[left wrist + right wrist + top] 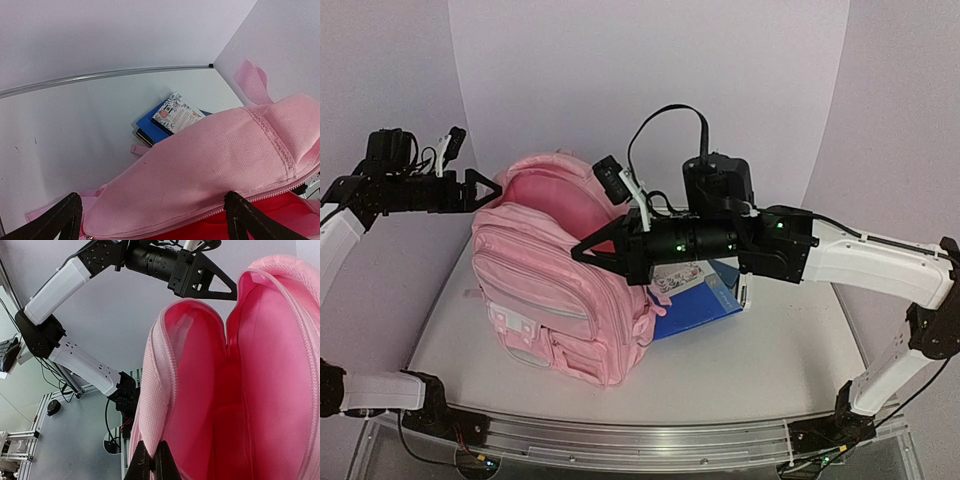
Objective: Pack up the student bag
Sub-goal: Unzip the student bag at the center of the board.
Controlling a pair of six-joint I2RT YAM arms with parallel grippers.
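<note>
Student bag (560, 300) upright, unzipped, front rim pinched by right gripper (578, 250), left gripper (498, 190) spread beside opening

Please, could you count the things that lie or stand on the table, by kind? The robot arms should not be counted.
Pink backpack: 1
Blue book: 1
White patterned booklet: 1
Dark book or box behind the blue book: 1
Total: at least 4
A dark edge shows under the blue book; whether it is one more book cannot be told.
</note>
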